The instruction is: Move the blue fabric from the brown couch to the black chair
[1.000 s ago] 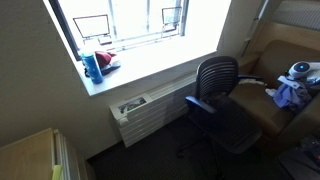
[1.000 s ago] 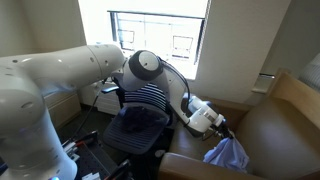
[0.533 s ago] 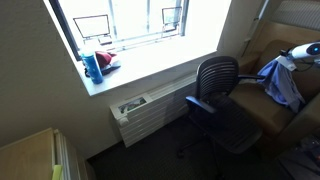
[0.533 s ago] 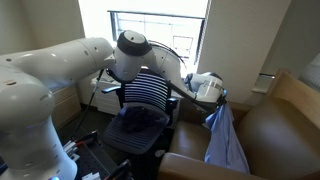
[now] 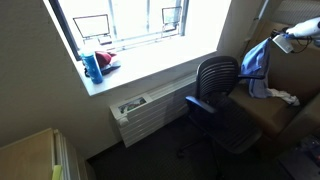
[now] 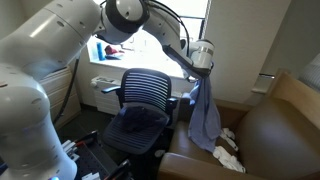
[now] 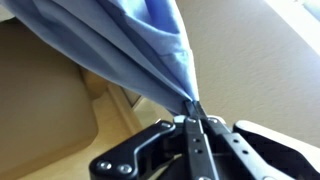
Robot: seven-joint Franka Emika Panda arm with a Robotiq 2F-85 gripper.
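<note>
Over smooth brown couch (image 6: 272, 128), claw (image 7: 194, 108) pinches soft blue fabric (image 6: 205, 115), hanging in long folds

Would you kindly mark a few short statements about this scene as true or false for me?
1. The blue fabric hangs from the shut gripper. True.
2. The blue fabric lies on the seat of the black office chair. False: it hangs in the air beside the chair.
3. A crumpled white item lies on the brown couch. True.
4. The window sill holds nothing. False: a blue container and a red item sit on it.
</note>
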